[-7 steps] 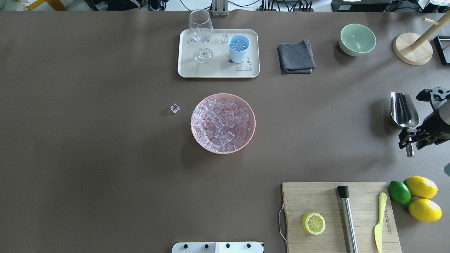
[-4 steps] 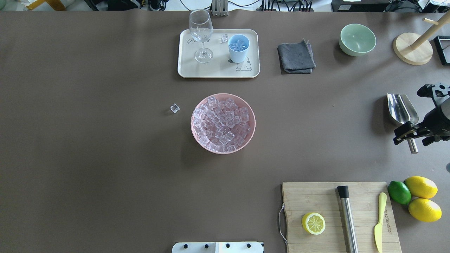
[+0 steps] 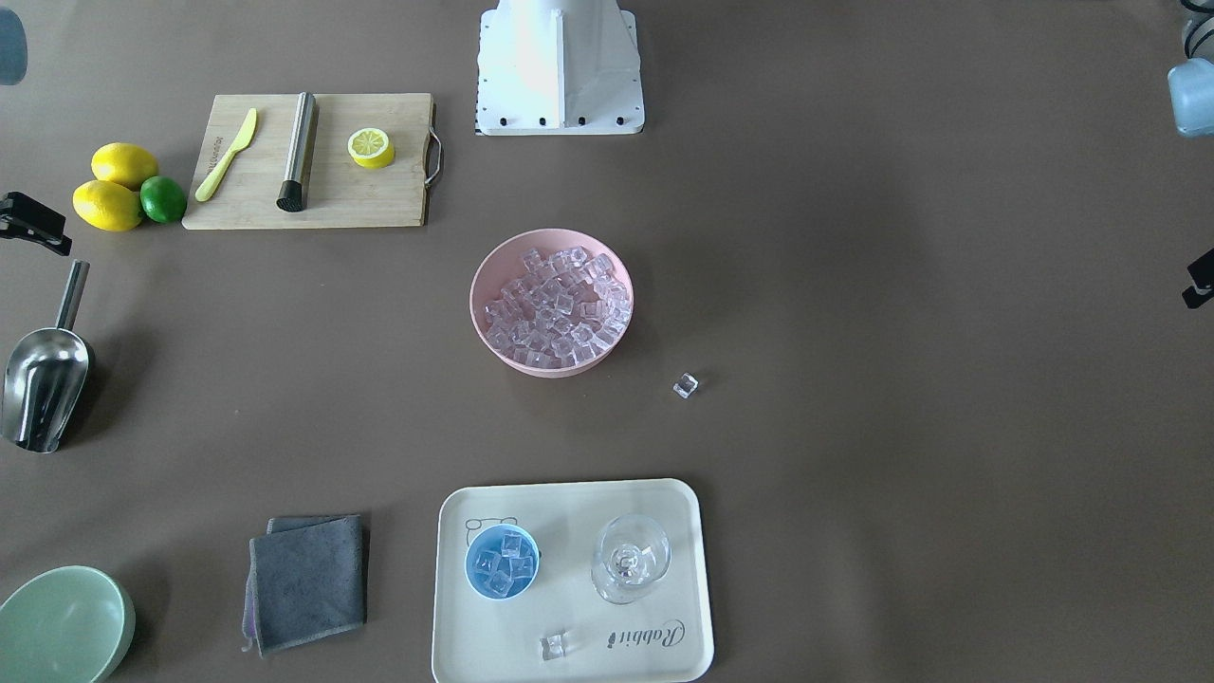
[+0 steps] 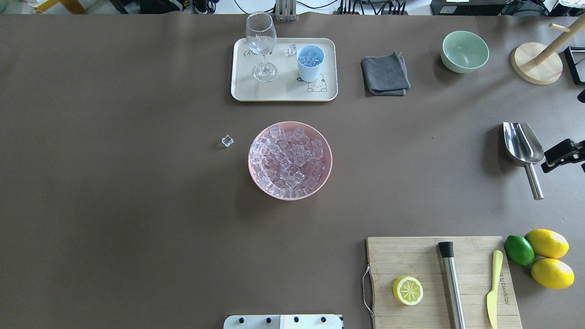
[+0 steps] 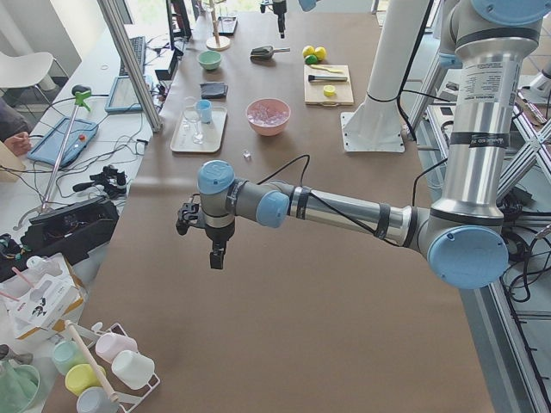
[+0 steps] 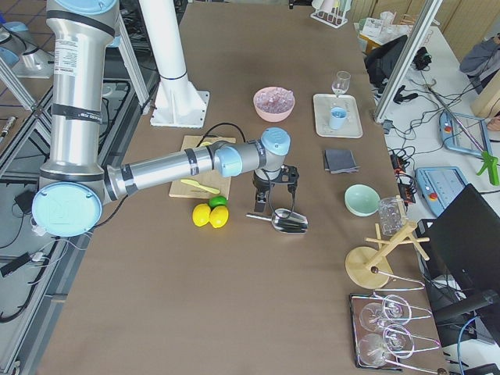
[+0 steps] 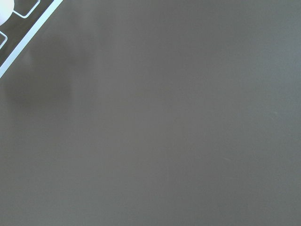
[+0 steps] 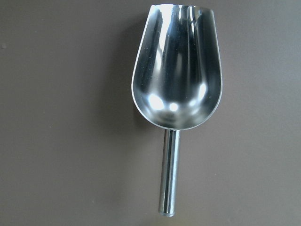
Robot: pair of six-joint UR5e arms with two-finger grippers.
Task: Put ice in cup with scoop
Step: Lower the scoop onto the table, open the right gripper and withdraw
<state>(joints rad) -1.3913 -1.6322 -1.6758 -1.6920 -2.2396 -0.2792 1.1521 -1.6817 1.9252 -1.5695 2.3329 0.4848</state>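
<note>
Steel scoop [image 4: 523, 145] lies flat on the brown table [image 4: 137, 205], trough up and empty, rod handle toward the robot's side, well to the right of the pink bowl [image 4: 251, 161]. The right gripper [image 4: 562, 154] is raised well above the scoop, apart from it, holding nothing. It is wide open. The left gripper [image 5: 215, 255] hangs over bare table far to the robot's left, nothing in it; its finger spread cannot be told. Ice [image 4: 289, 162] fills the bowl. The light-blue cup [image 4: 310, 61] stands upright on the cream tray [image 4: 283, 92] beside a wine glass [image 4: 261, 45], several cubes inside. One loose cube [image 4: 227, 140] lies left of the bowl, and another cube [image 4: 291, 49] sits on the tray.
</note>
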